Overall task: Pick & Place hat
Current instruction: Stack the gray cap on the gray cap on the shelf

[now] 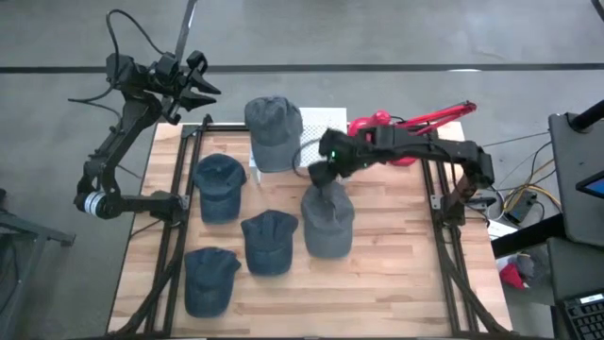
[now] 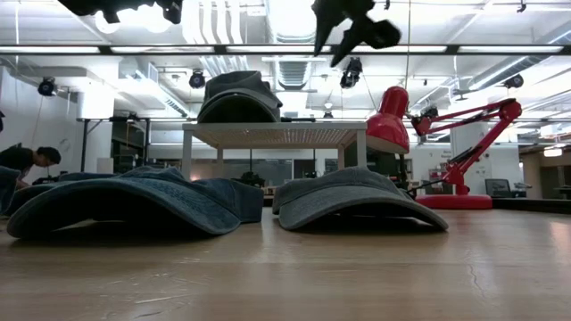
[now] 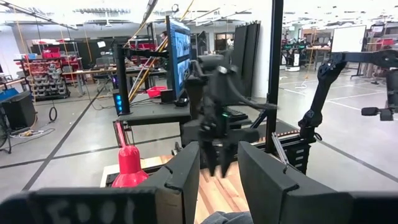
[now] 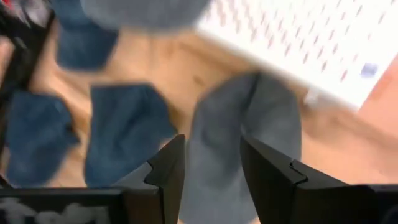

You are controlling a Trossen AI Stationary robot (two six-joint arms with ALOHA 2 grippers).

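Nearest the low cam: dark blue hat (image 2: 134, 203) flat on the table (image 2: 357, 276), grey hat (image 2: 357, 198) just beside it.

Right gripper (image 1: 324, 172) hovers above the grey hat's (image 1: 328, 219) far end, not touching; low view shows it up high, clear of the fabric. Jaws apart, holding nothing, per right wrist view, w/ grey hat (image 4: 242, 143) directly below the fingers (image 4: 168, 168).

Left gripper (image 1: 193, 85) parked off the table's far-left corner, raised, jaws spread, empty.

Status: one grey hat (image 1: 274, 132) already sits on the white stand (image 1: 316, 127) at the far edge. Three blue hats remain on the boards, plus the grey one under the gripper. Judgement: grasp of this hat not yet made; descent, clamp, lift and placement all outstanding. Red lamp (image 1: 396, 127) near the stand, approx. in the transfer path; snag risk.
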